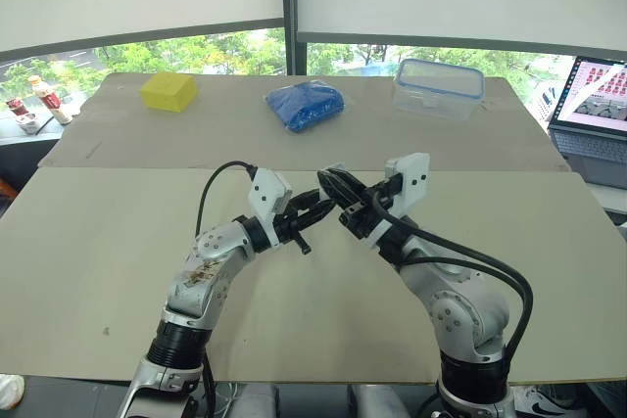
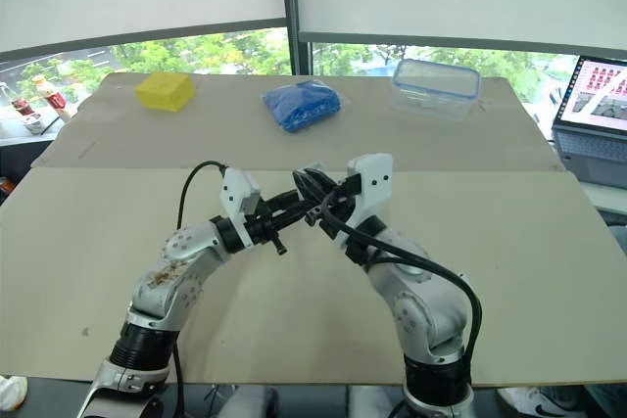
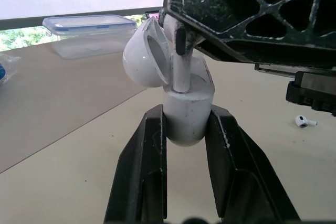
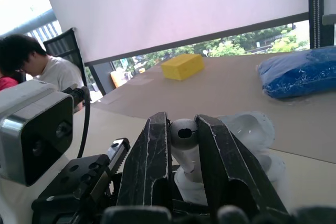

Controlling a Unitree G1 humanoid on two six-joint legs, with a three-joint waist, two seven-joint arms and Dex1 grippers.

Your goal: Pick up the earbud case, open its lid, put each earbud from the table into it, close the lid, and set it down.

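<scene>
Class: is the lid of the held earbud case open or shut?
Open. The lid tilts back off the earbud case; the right gripper holds an earbud at its opening.

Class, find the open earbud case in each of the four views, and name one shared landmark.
Left eye view: earbud case, near the centre.
Right eye view: earbud case, same spot.
Left wrist view: earbud case, centre, between left fingers, lid open.
Right wrist view: earbud case, behind right fingers.
Landmark: blue cloth, beyond it.

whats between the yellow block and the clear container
A blue bundle lies between the yellow block and the clear container, in both eye views.
</scene>
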